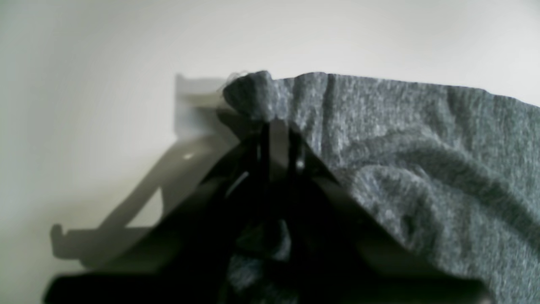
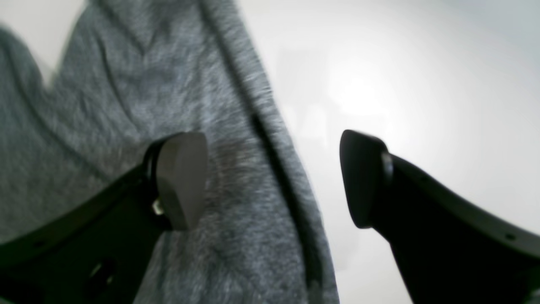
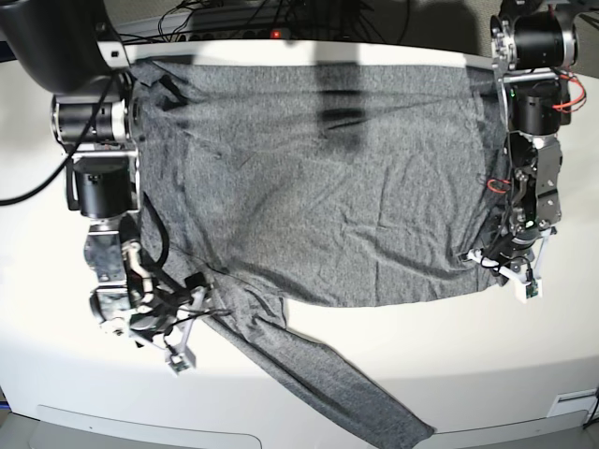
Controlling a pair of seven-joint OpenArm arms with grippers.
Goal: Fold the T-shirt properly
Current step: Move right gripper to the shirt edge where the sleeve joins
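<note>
On the table (image 3: pixel 393 346), T-shirt (image 3: pixel 318 178) corner in clamped left hand (image 1: pixel 276 126), right hand (image 2: pixel 274 181) agape

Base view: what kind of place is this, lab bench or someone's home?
Most likely a robot lab bench. A plain white table carries two fixed arms, a tangle of cables runs along its far edge, and the only other thing on it is the grey T-shirt, spread flat between the arms.

A white table (image 3: pixel 393 337) with a rounded front edge fills most of the base view. Black cables (image 3: pixel 281 14) lie along the upper edge behind it, with a small red light (image 3: pixel 274 34) among them.
</note>
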